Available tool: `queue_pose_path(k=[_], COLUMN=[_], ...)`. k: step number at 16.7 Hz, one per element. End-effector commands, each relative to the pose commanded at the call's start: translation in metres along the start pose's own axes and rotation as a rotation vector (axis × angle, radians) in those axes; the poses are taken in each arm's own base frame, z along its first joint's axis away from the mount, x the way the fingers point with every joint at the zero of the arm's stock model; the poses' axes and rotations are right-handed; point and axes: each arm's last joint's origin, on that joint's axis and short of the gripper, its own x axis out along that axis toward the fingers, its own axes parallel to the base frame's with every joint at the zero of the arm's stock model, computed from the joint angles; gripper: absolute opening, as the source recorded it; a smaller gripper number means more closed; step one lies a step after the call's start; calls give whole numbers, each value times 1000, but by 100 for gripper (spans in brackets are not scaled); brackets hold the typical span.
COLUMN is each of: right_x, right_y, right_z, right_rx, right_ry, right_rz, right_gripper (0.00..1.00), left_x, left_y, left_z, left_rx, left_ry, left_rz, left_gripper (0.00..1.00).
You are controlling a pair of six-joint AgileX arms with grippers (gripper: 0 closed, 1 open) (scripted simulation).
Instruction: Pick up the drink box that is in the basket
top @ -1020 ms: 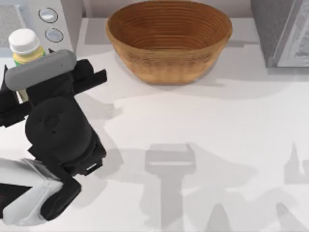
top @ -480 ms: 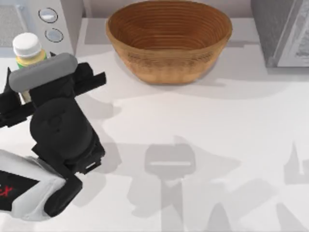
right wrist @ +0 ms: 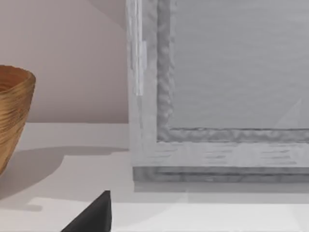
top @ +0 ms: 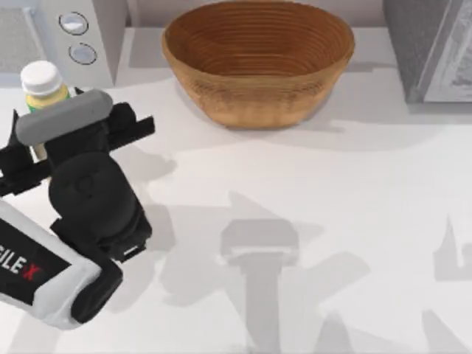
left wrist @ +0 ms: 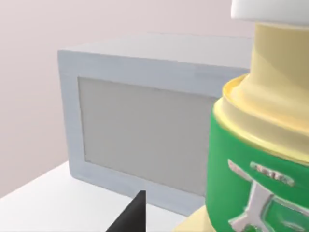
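Drink box stood upright at far left of table, outside the basket and well apart from it. It looked bottle-shaped: white cap, pale-yellow neck and body, green label band with silvery graphics. Basket was 1 large round brown wicker bowl, upright, at back centre, ribbed rings inside.

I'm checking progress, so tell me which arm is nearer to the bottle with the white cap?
Left. The left gripper sits right at the bottle, at the table's left. The right arm is off by the grey appliance on the far right, past the basket.
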Motion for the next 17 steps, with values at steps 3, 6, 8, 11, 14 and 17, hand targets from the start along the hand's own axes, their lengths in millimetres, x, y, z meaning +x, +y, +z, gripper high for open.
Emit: queue_pose_path(k=[3, 6, 8, 11, 14, 17], right_x=[0, 0, 0, 0, 0, 0], right_y=[0, 0, 0, 0, 0, 0], right_z=[0, 0, 0, 0, 0, 0], right_rx=[0, 0, 0, 0, 0, 0], right_ry=[0, 0, 0, 0, 0, 0], right_rz=[0, 0, 0, 0, 0, 0], right_gripper=[100, 100, 100, 100, 100, 100], left_x=[4, 4, 4, 4, 4, 4], left_y=[1, 1, 1, 1, 1, 1], left_z=[-4, -4, -4, -4, -4, -4], left_rx=[-8, -8, -8, -8, -8, -8], left_ry=[-2, -2, -2, -2, -2, -2], left_rz=[-3, -3, -3, -3, -3, -3], left_gripper=[0, 8, 23, 45, 68, 90])
